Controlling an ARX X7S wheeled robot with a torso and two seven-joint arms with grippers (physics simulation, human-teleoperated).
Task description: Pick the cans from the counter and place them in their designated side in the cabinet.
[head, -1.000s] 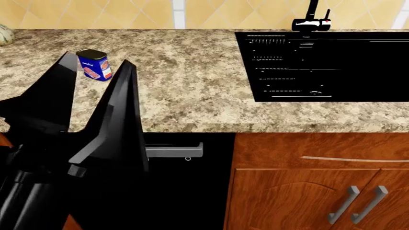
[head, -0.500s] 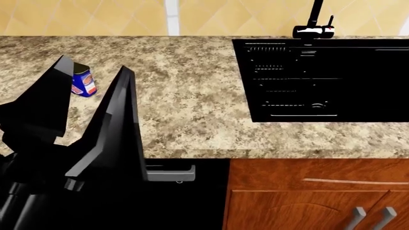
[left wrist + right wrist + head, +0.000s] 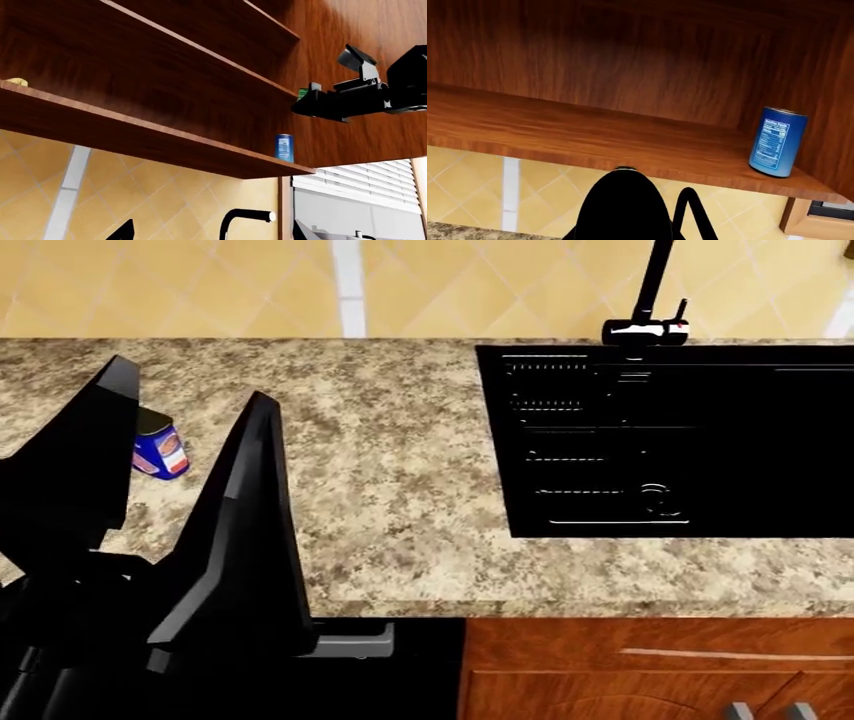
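Observation:
A blue can [image 3: 162,452] with a red-and-white label stands on the granite counter [image 3: 387,490]. It is half hidden behind the far finger of my left gripper [image 3: 191,380]. That gripper is open, its two black fingers wide apart and empty, and only its tips show in the left wrist view [image 3: 213,231]. My right gripper [image 3: 297,108] is raised into a wooden wall shelf unit [image 3: 153,135]. Its fingers show as two black shapes with a gap [image 3: 624,172] between them. A small green thing [image 3: 302,92] shows just beside its tip. A strip of the reddish-brown cabinet [image 3: 641,670] lies under the counter.
A taller blue tin with a white label [image 3: 776,141] stands at the end of the lower shelf [image 3: 594,135]. A small yellow thing [image 3: 17,81] sits at that shelf's other end. The black sink [image 3: 667,435] and faucet [image 3: 647,300] fill the counter's right side.
The head view has shifted: the blue can has slid down and left, now partly behind the left finger, and most of the cabinet front has dropped out below. The left gripper stays open.

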